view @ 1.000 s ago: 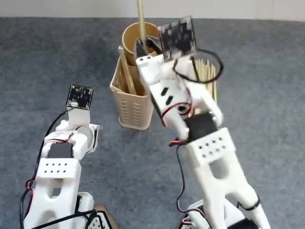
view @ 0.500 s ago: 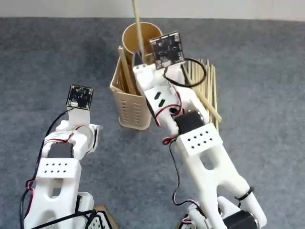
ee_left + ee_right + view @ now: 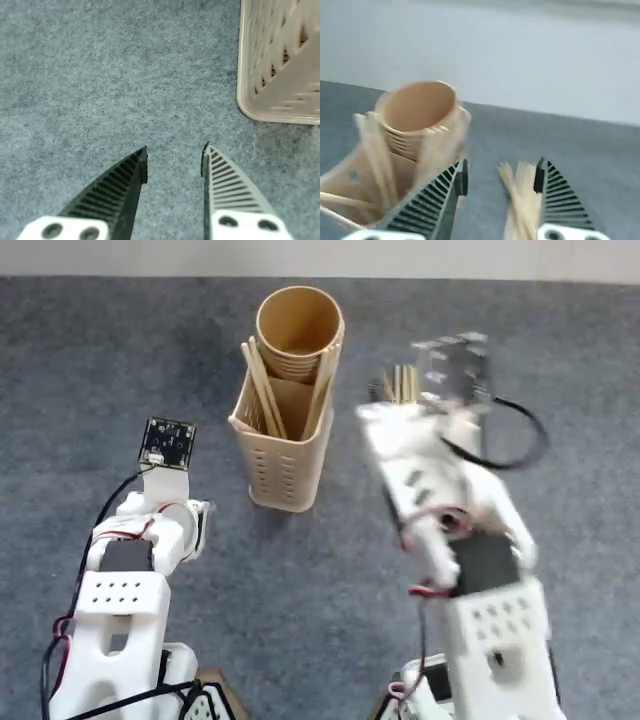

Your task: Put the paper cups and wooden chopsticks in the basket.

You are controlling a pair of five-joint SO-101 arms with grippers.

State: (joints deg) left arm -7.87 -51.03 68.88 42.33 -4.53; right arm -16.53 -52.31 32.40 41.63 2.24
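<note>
Grey carpet [image 3: 120, 350] covers the table from edge to edge, with a pale wall [image 3: 530, 55] rising behind its far side. Near the middle stands the tall beige slotted basket [image 3: 285, 465], upright. A stack of paper cups [image 3: 298, 325] sits upright in its far end, the top cup's open mouth well above the basket's rim. Several wooden chopsticks [image 3: 262, 395] are in the basket too, most of them slanting along the wall on the left arm's side, and another few lean against the cups on the other side.

On the carpet on the right arm's side of the basket, a little apart from it, lies a bundle of loose chopsticks [image 3: 516, 197], roughly parallel. From above, their far tips poke out past the front of the right arm [image 3: 450, 520], which stands over them. The right hand [image 3: 500, 175] is released, its fingers spread with nothing between them; the bundle lies on the carpet beneath the gap.

The left arm [image 3: 135, 550] sits well back on its own side of the basket. The left hand [image 3: 174, 159] is also released and grasps nothing, hanging over bare carpet with the basket's lower corner near its white finger.
</note>
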